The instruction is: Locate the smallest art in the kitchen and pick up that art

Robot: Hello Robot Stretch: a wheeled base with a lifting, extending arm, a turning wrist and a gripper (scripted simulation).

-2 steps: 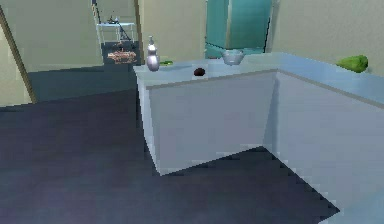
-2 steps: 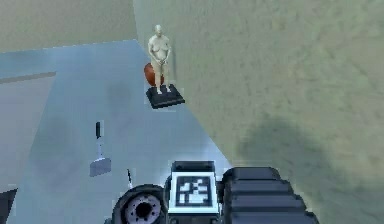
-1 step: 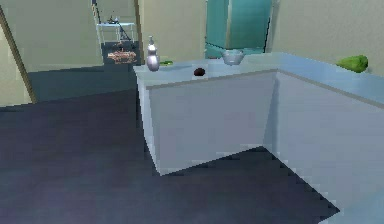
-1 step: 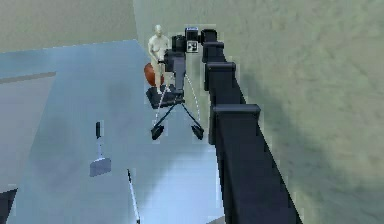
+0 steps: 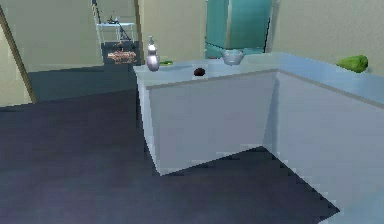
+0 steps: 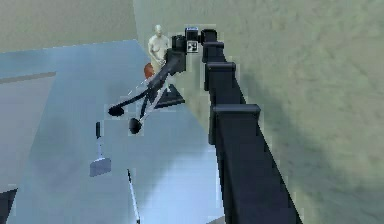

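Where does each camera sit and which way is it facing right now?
Forward view: on the robot, looking ahead and somewhat down at a pale blue counter carrying a silver bottle and a bowl; nothing of the robot itself in it.
Arm side view: on the robot's body, looking out sideways over a countertop with a pale bust and utensils; the dark arm rises from the bottom edge, jaws at its far end.
Shared: pale blue counter surface in both; same stretch or not, I cannot tell.
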